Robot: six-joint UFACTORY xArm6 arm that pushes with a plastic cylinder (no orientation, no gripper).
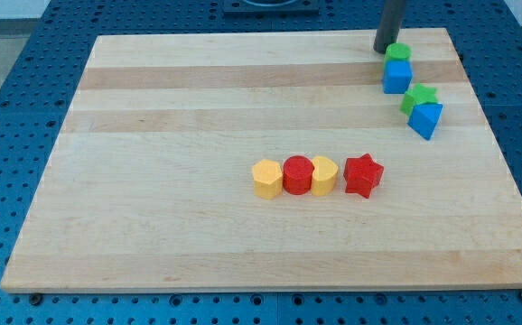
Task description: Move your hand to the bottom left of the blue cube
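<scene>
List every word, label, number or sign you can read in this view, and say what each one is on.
None: no readable text anywhere in the camera view.
The wooden board is bare wood grain.
The blue cube, the green blocks, the red star and the row of yellow and red blocks carry no markings.
My tip, by the green block above the blue cube, is plain dark.
The blue perforated table shows only holes.

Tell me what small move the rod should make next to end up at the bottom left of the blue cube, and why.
Probably slide my tip toward the view's bottom and slightly left. It now sits at the board's top right, just left of the green block and above-left of the blue cube. The wood left of the cube looks bare, so that path should touch nothing.
</scene>
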